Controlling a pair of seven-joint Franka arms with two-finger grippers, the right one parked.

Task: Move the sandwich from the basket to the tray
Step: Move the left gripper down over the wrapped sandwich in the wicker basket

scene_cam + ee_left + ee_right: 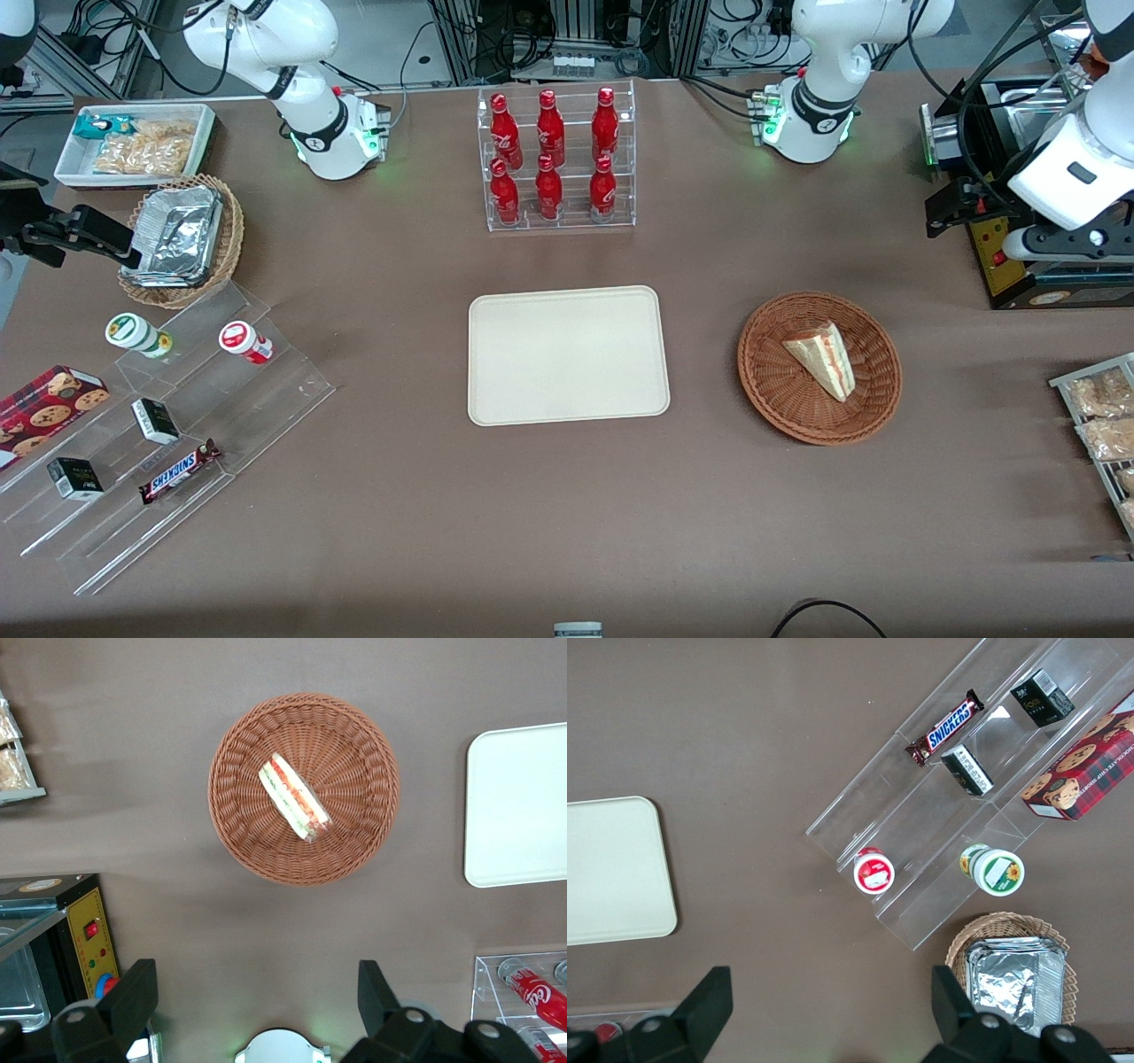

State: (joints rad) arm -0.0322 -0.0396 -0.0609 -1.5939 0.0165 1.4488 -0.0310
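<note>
The sandwich (pixel 824 357), a pale wedge with red, green and white layers, lies in the reddish-brown wicker basket (pixel 780 416). The cream tray (pixel 567 354) lies flat beside the basket, toward the parked arm's end, with nothing on it. My left gripper (pixel 955 209) hangs high over the table, farther from the front camera than the basket and toward the working arm's end. In the left wrist view the gripper (pixel 255 992) is open and empty, with the sandwich (pixel 294 797), basket (pixel 239 833) and tray (pixel 518 806) below it.
A clear rack of red bottles (pixel 558 159) stands farther back than the tray. A black box with a yellow panel (pixel 1019 257) sits under my gripper. A rack of snack packets (pixel 1103 425) is at the working arm's end. Acrylic steps with snacks (pixel 151 425) lie at the parked arm's end.
</note>
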